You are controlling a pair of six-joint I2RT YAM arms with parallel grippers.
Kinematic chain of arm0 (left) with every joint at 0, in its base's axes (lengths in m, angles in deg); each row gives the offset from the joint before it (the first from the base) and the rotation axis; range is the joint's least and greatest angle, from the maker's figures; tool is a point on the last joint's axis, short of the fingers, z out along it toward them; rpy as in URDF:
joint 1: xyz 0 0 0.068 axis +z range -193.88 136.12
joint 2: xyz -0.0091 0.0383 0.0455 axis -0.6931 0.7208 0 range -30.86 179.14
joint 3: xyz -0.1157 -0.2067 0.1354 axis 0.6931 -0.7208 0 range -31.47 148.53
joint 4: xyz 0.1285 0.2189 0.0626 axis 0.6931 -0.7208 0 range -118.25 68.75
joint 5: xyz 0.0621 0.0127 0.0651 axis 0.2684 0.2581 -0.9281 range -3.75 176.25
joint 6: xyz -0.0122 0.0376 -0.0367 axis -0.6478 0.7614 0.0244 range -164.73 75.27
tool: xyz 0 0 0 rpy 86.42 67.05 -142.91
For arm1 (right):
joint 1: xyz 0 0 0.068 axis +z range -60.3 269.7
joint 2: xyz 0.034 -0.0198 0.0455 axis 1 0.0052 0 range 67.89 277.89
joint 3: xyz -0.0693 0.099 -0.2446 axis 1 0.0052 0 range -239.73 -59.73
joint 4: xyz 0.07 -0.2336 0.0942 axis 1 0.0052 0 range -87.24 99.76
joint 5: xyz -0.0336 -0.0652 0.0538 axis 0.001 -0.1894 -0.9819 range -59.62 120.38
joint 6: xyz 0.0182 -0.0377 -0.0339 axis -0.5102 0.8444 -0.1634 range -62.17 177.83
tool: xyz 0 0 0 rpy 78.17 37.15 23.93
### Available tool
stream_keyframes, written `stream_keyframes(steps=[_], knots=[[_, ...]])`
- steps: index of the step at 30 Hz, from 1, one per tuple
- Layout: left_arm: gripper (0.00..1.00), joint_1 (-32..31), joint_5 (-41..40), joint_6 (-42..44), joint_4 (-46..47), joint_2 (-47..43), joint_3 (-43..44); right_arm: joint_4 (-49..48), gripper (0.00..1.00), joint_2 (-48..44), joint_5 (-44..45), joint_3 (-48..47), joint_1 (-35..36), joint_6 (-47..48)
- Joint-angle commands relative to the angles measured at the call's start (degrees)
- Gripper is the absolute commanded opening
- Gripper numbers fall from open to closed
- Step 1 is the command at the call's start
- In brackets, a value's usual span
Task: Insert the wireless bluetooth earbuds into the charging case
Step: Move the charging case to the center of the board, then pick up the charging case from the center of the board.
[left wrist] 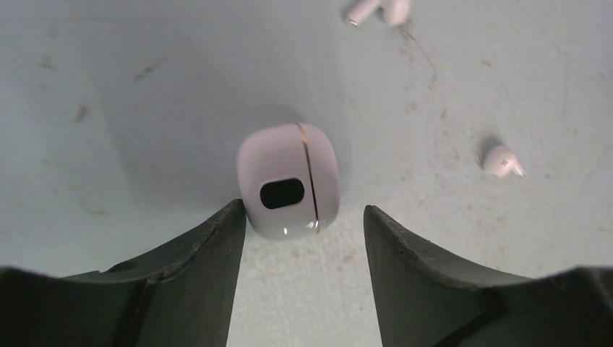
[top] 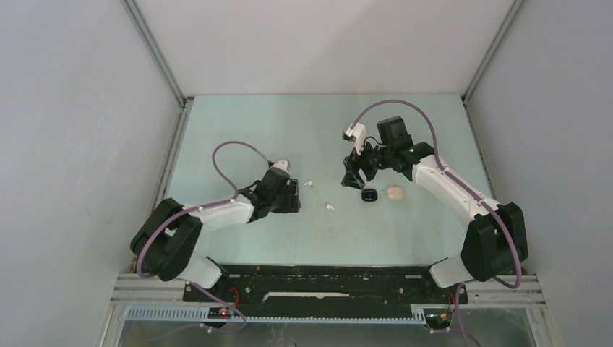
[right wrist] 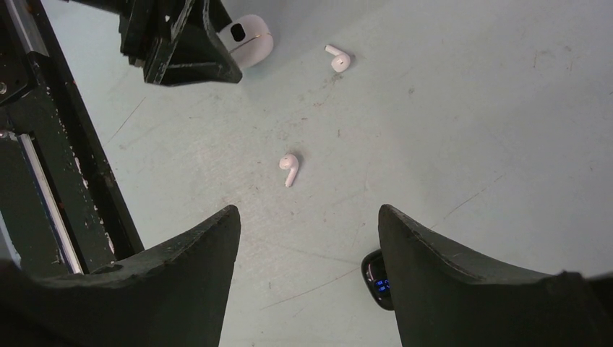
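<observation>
The left gripper (left wrist: 303, 208) gaped wide, with the smooth white pebble-shaped plastic case (left wrist: 288, 189) partly between its tips and nearer one finger. The right gripper (right wrist: 307, 210) was wide too, holding nothing. Tiny white stemmed plastic earbuds (right wrist: 289, 168) lay loose mid-desk. An off-centre squeeze might have squirted the case away.

From above, the left gripper (top: 293, 196) covers the white charging case (left wrist: 288, 181) completely. The 2 white buds there, the near earbud (top: 308, 183) just beside that gripper and the far earbud (top: 330, 207), are specks too small to tell stem from tip. The cream case (top: 395, 194) is likewise too small to tell whether its lid is up or down. In the left wrist view the top edge cuts through the near earbud. In the right wrist view the black case (right wrist: 374, 278) sits mostly behind 1 finger of the right gripper (right wrist: 307, 211), its blue digits unreadable, and the left gripper's fingers hide part of the white charging case. Both wrist views crop their own fingers at the bottom edge.
</observation>
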State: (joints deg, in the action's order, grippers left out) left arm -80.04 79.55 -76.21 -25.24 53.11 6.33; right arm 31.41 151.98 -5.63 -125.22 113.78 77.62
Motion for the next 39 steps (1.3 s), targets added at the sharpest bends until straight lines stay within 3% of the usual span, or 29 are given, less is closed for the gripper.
stream_keyframes(steps=[1, 7, 13, 16, 22, 30, 39], knots=[[0.65, -2.6, 1.8, -1.0, 0.6, -2.0, 1.1, -0.3, 0.73, -0.5, -1.1, -0.1, -0.1, 0.0], [0.64, -3.8, 6.2, -2.2, -0.8, 2.1, 5.6, 0.1, 0.73, -0.4, -1.0, -0.1, -0.1, 0.0], [0.64, -5.1, 5.1, -3.4, -1.5, -1.7, 4.2, 0.4, 0.73, 0.4, -1.4, -0.1, -0.3, 0.4], [0.63, -5.6, 1.1, -4.0, -4.3, -8.4, 3.2, 0.4, 0.72, 1.5, -1.9, -0.1, 0.0, 0.3], [0.64, -6.1, -14.5, -5.5, -12.4, -28.1, -0.2, -2.0, 0.71, 5.1, -0.9, -0.2, 4.3, 1.6], [0.66, -6.1, -17.2, -7.4, -11.7, -48.8, -9.9, -4.9, 0.72, 12.8, 6.9, -3.5, 16.9, 9.4], [0.67, -6.1, -22.3, -7.3, -15.3, -62.0, -12.2, -1.7, 0.72, 28.8, 8.4, -19.3, 19.3, 11.2]])
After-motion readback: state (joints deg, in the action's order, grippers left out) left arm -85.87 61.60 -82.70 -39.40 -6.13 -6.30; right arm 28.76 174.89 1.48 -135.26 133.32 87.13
